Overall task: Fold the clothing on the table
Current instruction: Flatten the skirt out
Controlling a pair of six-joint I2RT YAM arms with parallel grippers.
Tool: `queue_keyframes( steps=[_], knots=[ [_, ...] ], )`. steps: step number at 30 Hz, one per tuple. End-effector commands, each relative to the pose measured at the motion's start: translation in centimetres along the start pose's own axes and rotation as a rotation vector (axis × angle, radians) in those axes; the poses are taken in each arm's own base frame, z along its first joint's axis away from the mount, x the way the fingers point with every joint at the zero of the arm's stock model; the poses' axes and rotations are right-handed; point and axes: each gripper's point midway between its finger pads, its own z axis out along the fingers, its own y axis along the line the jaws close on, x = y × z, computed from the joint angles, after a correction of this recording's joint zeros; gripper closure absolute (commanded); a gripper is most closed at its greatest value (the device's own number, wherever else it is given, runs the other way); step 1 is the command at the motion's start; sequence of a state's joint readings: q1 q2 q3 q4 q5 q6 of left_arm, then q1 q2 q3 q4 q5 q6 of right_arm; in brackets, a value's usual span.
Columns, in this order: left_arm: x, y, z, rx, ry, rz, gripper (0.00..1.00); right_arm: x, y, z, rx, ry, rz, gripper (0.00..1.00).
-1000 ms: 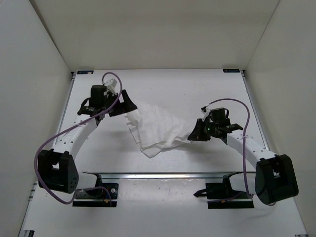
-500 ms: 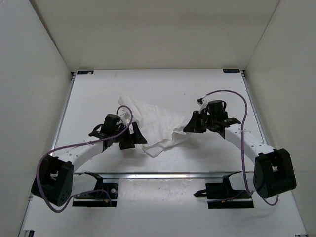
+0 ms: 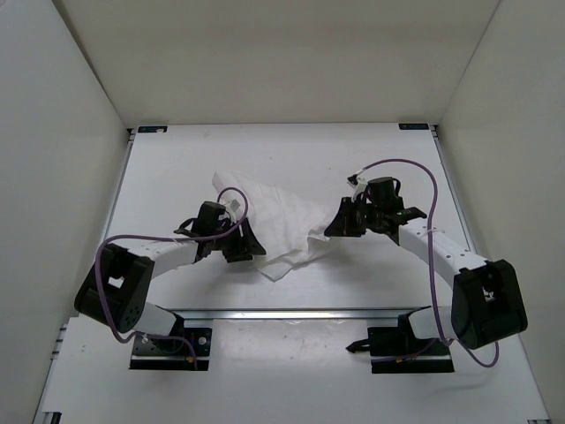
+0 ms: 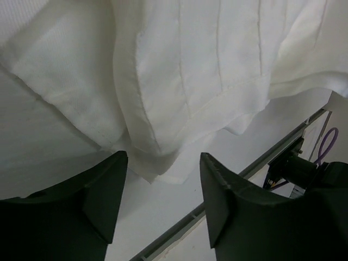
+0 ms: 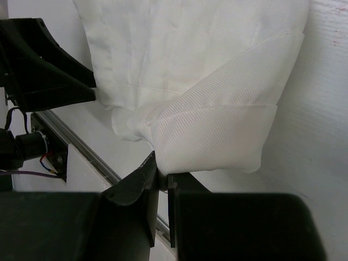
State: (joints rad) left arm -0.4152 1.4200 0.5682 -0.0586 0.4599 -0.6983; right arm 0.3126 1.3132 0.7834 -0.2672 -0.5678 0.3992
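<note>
The clothing [image 3: 281, 223] is a rumpled white fabric piece in the middle of the table [image 3: 177, 163]. My right gripper [image 3: 335, 226] is at its right edge, shut on a doubled-over fold of it [image 5: 217, 136]; the right wrist view shows the cloth pinched between the gripper's [image 5: 163, 171] tips. At the near-left edge of the cloth is my left gripper [image 3: 248, 245]. It stands open [image 4: 163, 163], and a loose corner of the clothing [image 4: 163, 81] lies just beyond its tips with nothing gripped.
A metal rail [image 3: 300, 312] runs across the table in front of both arm bases. White upright walls [image 3: 79, 106] close in the left, back and right sides. Purple cables [image 3: 402, 164] loop above each arm.
My left arm has pulled back from the cloth's far-left corner to its near-left edge. The right gripper has shifted slightly left and away, carrying the cloth's right edge with it.
</note>
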Motion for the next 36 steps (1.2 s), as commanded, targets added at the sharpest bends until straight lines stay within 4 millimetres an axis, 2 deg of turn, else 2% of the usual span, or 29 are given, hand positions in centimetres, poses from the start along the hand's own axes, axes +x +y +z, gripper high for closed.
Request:
queue_keyframes(
  steps=[1, 3, 4, 5, 6, 7, 9, 14, 16, 17, 19, 21, 22, 23, 24, 25, 26, 27, 28, 29, 30, 31, 32, 33, 34, 35, 36],
  knots=[
    [-2.0, -1.2, 0.3, 0.032, -0.048, 0.037, 0.36, -1.6, 1.2, -0.1, -0.034, -0.020, -0.041, 1.00],
    [-2.0, -1.4, 0.7, 0.027, -0.038, 0.042, 0.45, -2.0, 1.0, -0.2, -0.028, -0.032, -0.044, 1.00],
    [-2.1, -1.4, 0.7, 0.023, -0.042, 0.046, 0.48, -1.5, 0.8, -0.1, -0.025, -0.014, -0.036, 0.99],
    [-2.2, -1.7, 0.9, 0.026, -0.040, 0.049, 0.57, -1.9, 1.0, -0.1, -0.030, -0.025, -0.038, 0.99],
    [-2.4, -1.7, 0.9, 0.024, -0.045, 0.045, 0.70, -2.1, 0.9, -0.1, -0.029, -0.029, -0.039, 1.00],
    [-2.7, -1.5, 0.8, 0.019, -0.052, 0.038, 0.77, -2.2, 0.8, -0.1, -0.029, -0.029, -0.039, 1.00],
    [-3.8, -2.1, 0.5, 0.031, -0.079, 0.030, 0.98, -2.7, 1.1, -0.1, -0.030, -0.039, -0.056, 1.00],
    [-5.6, -3.1, -0.1, 0.018, -0.124, 0.058, 1.00, -4.3, 0.5, -0.9, 0.000, -0.071, -0.070, 1.00],
    [-7.9, -4.4, -1.2, 0.043, -0.168, 0.069, 1.00, -6.3, -0.6, -2.0, 0.051, -0.111, -0.078, 1.00],
    [-8.7, -4.5, -1.7, 0.041, -0.187, 0.066, 1.00, -6.6, -1.1, -2.4, 0.070, -0.109, -0.064, 1.00],
    [-11.9, -5.3, -3.2, 0.038, -0.260, 0.086, 1.00, -8.9, -3.0, -4.1, 0.120, -0.169, -0.034, 1.00],
    [-13.4, -4.5, -3.5, -0.003, -0.283, 0.104, 1.00, -10.5, -4.1, -5.0, 0.129, -0.223, -0.024, 1.00],
    [-14.5, -3.6, -3.2, -0.027, -0.286, 0.109, 1.00, -10.6, -5.4, -5.3, 0.156, -0.228, -0.011, 1.00],
    [-14.9, -1.8, -2.5, -0.060, -0.265, 0.076, 1.00, -11.6, -6.3, -5.4, 0.183, -0.249, -0.027, 1.00],
    [-15.8, -2.2, -2.7, -0.049, -0.255, 0.083, 1.00, -11.7, -7.7, -5.4, 0.201, -0.230, 0.003, 1.00],
    [-18.1, -2.2, -2.8, -0.048, -0.272, 0.088, 1.00, -13.1, -7.6, -6.0, 0.210, -0.237, -0.016, 1.00],
    [-18.1, -1.4, -2.2, -0.071, -0.228, 0.066, 1.00, -15.2, -7.4, -6.0, 0.207, -0.246, -0.037, 0.99],
    [-20.7, -3.4, -3.4, -0.061, -0.263, 0.125, 1.00, -15.7, -9.0, -6.4, 0.229, -0.233, 0.009, 1.00],
    [-23.8, -5.6, -4.2, -0.061, -0.320, 0.195, 1.00, -18.7, -7.8, -7.6, 0.214, -0.277, -0.040, 1.00],
    [-24.7, -5.7, -4.3, -0.116, -0.319, 0.234, 1.00, -22.1, -6.6, -9.0, 0.209, -0.340, -0.094, 1.00],
    [-27.8, -8.5, -5.9, -0.140, -0.394, 0.282, 1.00, -23.4, -6.6, -9.2, 0.213, -0.352, -0.105, 1.00],
    [-31.1, -11.8, -9.1, -0.153, -0.492, 0.347, 1.00, -26.9, -5.4, -10.9, 0.217, -0.422, -0.150, 1.00],
    [-34.2, -16.1, -12.1, -0.113, -0.599, 0.410, 1.00, -30.9, -2.9, -14.0, 0.214, -0.525, -0.218, 1.00],
    [-34.8, -16.9, -12.6, -0.122, -0.611, 0.414, 1.00, -33.8, -0.4, -16.4, 0.192, -0.590, -0.271, 1.00],
    [-36.6, -20.1, -16.3, -0.083, -0.713, 0.451, 1.00, -34.8, -0.3, -17.1, 0.195, -0.600, -0.278, 1.00],
    [-37.3, -22.4, -19.0, -0.041, -0.789, 0.458, 1.00, -36.6, 2.4, -19.9, 0.171, -0.671, -0.349, 1.00],
    [-37.4, -24.1, -21.9, -0.017, -0.868, 0.472, 1.00, -37.2, 4.7, -21.6, 0.152, -0.712, -0.414, 1.00]
  ],
)
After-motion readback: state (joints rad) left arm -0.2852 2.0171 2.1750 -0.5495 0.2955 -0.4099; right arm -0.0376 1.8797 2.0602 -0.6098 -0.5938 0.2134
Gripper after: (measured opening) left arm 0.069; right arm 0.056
